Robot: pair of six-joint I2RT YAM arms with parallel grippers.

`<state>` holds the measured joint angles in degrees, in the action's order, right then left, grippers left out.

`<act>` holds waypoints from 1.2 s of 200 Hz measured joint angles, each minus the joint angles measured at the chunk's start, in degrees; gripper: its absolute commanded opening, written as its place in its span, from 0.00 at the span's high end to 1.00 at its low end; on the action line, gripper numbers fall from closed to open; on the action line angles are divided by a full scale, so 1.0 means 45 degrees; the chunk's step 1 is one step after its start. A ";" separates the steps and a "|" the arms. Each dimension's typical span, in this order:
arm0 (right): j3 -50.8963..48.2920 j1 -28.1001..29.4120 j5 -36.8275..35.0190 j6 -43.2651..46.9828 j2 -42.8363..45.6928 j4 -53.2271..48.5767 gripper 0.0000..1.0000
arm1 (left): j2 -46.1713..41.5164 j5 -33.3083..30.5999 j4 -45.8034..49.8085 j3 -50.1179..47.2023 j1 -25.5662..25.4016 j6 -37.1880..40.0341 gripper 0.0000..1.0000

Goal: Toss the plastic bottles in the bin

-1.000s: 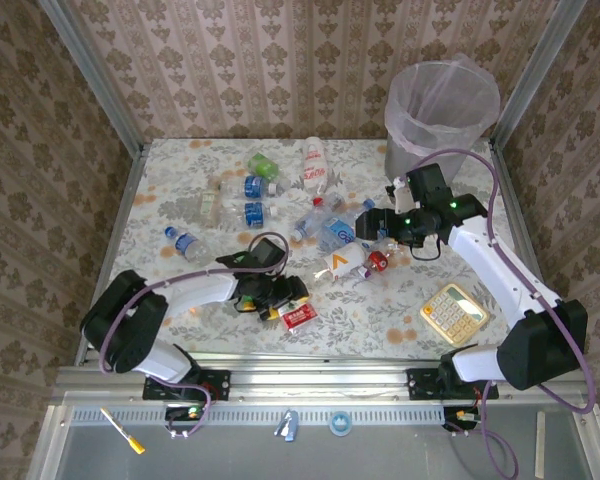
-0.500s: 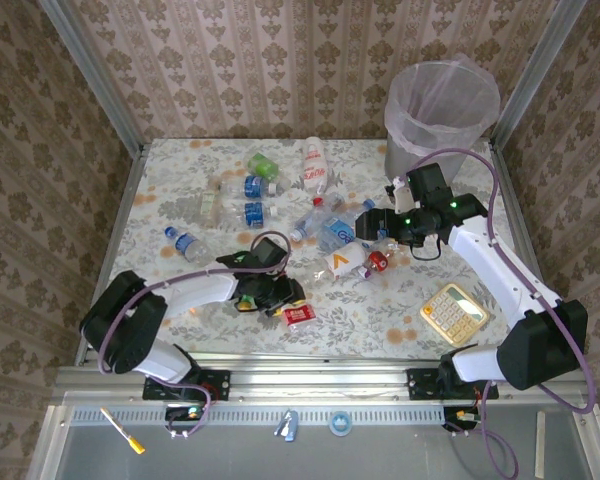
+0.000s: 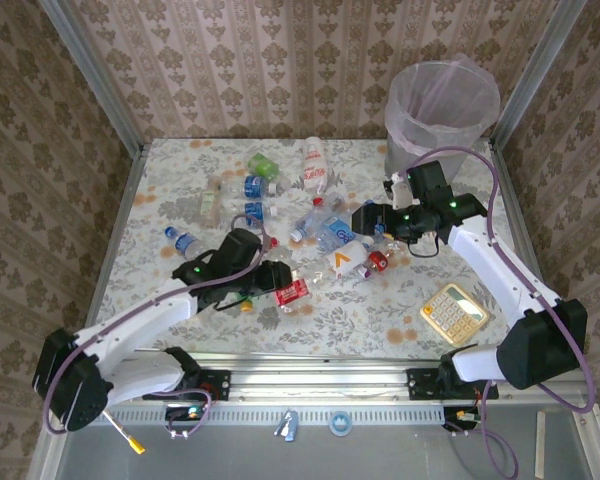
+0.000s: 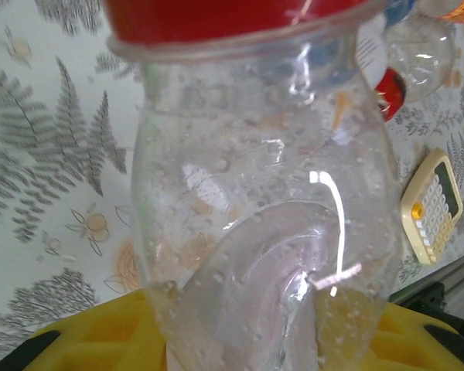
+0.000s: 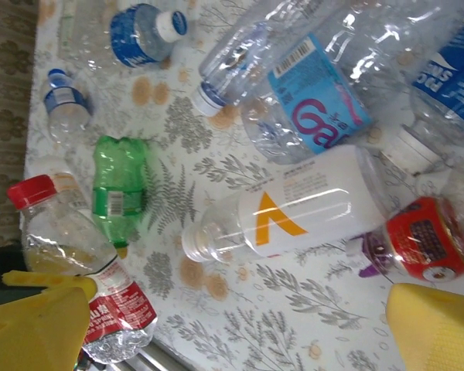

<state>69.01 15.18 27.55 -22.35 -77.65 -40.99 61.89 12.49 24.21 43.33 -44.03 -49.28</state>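
Observation:
My left gripper is shut on a clear plastic bottle with a red label, its yellow fingers pressing the crushed body on both sides near the front of the table. My right gripper hangs open over a white bottle with an orange V. More plastic bottles lie around: a green one, one with a pink-and-blue label, a small red-labelled one. The bin stands at the far right corner.
A beige calculator lies at the front right. Blue-labelled bottles and a white one with a red label are scattered over the far middle of the flower-patterned table. Metal rails edge the table.
My left gripper has closed on the red-labelled bottle, and the arm has drawn back and lifted it off the table. The right gripper barely moved.

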 measured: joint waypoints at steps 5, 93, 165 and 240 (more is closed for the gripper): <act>0.0000 0.0010 0.0092 -0.0049 0.0000 0.0112 0.00 | -0.0102 -0.0092 0.0180 0.0180 0.0039 0.0296 0.76; 0.0000 0.0680 0.1953 -0.0369 0.0801 0.2608 0.01 | 0.1831 0.0277 0.0850 0.4629 -0.0068 0.5605 0.76; -0.0223 0.1195 0.2477 -0.0418 0.0986 0.3915 0.05 | 0.3988 0.2492 0.0690 0.6115 -0.0296 0.6873 0.77; -0.0461 0.0685 0.3240 -0.0661 0.0486 0.5367 0.11 | 0.4099 0.3303 0.0534 0.6246 -0.0427 0.7223 0.78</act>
<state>66.94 18.26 42.13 -25.32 -75.46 -16.84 80.34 27.35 26.61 71.44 -45.95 -16.78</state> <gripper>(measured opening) 0.900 0.301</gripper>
